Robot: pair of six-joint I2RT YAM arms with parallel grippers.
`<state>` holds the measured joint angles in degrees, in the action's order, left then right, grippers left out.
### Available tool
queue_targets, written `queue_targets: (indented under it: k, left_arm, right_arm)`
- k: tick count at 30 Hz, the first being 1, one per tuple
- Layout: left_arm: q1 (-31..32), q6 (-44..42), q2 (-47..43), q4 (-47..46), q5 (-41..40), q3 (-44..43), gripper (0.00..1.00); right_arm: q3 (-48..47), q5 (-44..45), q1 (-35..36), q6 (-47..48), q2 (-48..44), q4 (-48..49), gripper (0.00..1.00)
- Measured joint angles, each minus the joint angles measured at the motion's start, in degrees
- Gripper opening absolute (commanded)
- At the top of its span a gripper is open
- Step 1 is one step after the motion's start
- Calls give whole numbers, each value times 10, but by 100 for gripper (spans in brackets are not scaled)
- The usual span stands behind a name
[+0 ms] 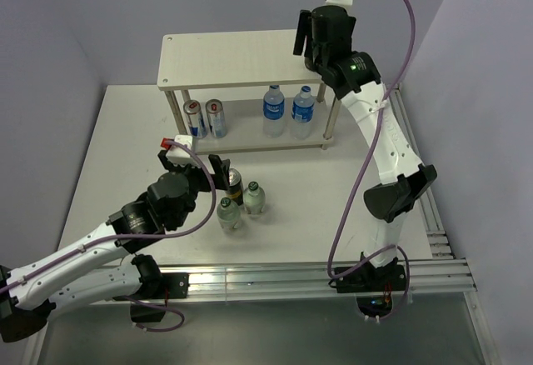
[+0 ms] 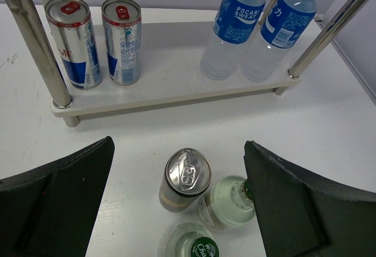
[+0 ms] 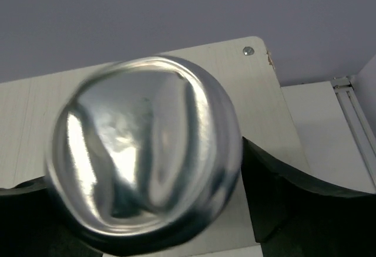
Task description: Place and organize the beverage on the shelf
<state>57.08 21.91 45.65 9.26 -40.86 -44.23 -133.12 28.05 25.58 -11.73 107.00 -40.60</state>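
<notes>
**Item:** silver can (image 3: 144,151), beverage.

**Location:** between the fingers of the right claw (image 1: 310,38), over the right end of the shelf (image 1: 233,57) top board, near the corner screw (image 3: 248,50). Only its shiny domed end shows, blurred. Whether it rests on the board cannot be told.

**Claw state:** the fingers flank the can on both sides. Whether they pinch it or stand just off it cannot be told.

**Handling, as judged:** thin metal, stiff while full, smooth and slippery, and likely to dent under a hard squeeze. Best taken across the round wall at about mid-height and kept upright.

**Right arm pose:** stretched forward from its base at the near right, claw held nearly level over the board.

**Stock on the worktop (image 1: 125,132):** one upright can (image 2: 185,178) and two small green-capped bottles (image 2: 232,201), huddled close together.

**Left claw (image 2: 179,145):** spread wide and empty, hovering well above the worktop, short of the upright can. The left arm reaches in from the near-left corner.

**Lower board (image 2: 170,75):** two slim cans (image 2: 73,43) at the left, two blue-labelled bottles (image 2: 235,28) at the right.
</notes>
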Motion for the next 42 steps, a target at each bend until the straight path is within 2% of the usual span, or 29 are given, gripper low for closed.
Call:
queue_targets:
  k: [3,10,11,12,23,32,37,42]
  left_arm:
    - [4,0,-3,0,-2,0,99]
    - [9,0,-8,0,-10,0,99]
    - [10,0,-8,0,-11,0,99]
    - [11,0,-9,0,-12,0,99]
    - [21,0,-13,1,-28,0,99]
    - [27,0,-15,5,-41,0,99]
    - [28,0,-16,8,-46,0,99]
    - [31,0,-16,16,-55,0,99]
  right_arm:
    - [32,9,9,2,-9,12,87]
    - [74,22,18,2,-15,25,91]
    - [81,24,19,2,-18,27,98]
    - [85,26,19,1,-20,29,100]
    - [144,30,28,-5,-71,51,100]
    - [274,18,43,-10,-147,83,100]
    - [339,25,80,-10,-199,98,100]
    - [445,50,184,-19,-293,128,100]
